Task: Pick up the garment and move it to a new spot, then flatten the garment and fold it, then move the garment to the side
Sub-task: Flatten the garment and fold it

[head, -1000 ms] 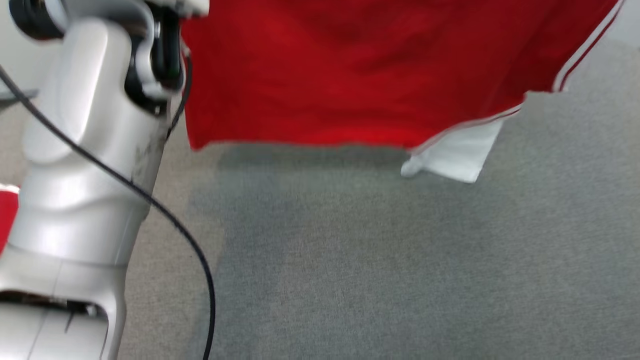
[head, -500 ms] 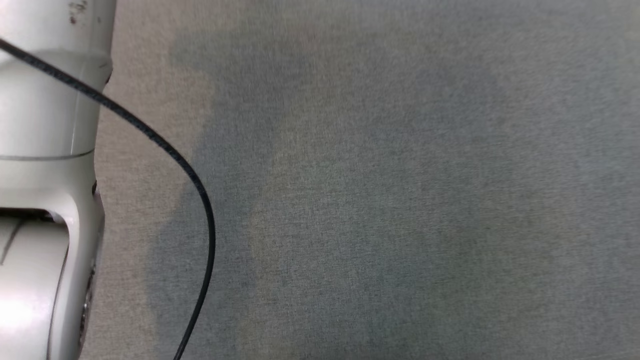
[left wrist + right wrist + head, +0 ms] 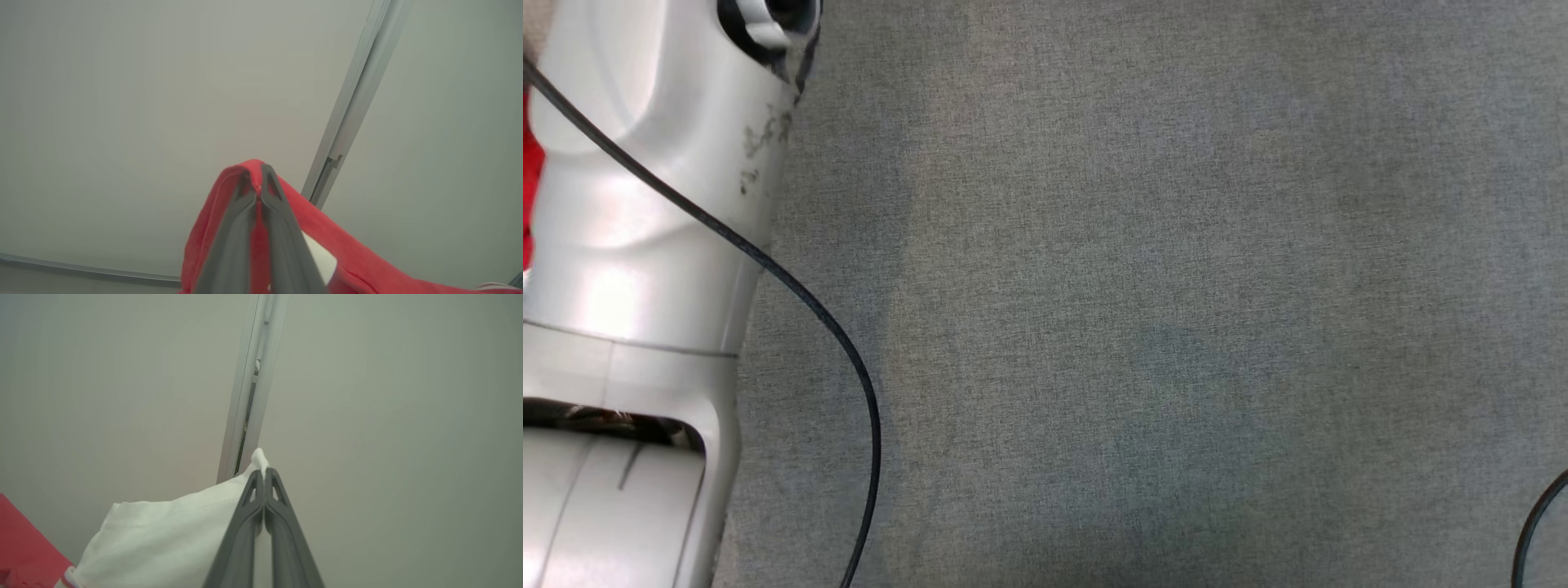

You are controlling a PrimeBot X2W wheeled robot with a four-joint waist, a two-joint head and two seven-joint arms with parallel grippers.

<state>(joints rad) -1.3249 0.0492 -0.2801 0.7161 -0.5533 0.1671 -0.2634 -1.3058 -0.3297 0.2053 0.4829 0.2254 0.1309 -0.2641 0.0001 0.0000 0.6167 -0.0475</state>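
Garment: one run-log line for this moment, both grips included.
stage: garment held up | left gripper: shut on red edge | right gripper: shut on white corner | head view: grey surface, left forearm

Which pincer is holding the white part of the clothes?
The right pincer: its shut tips nip the white corner of the garment. The left pincer is shut on the garment's red fabric instead.
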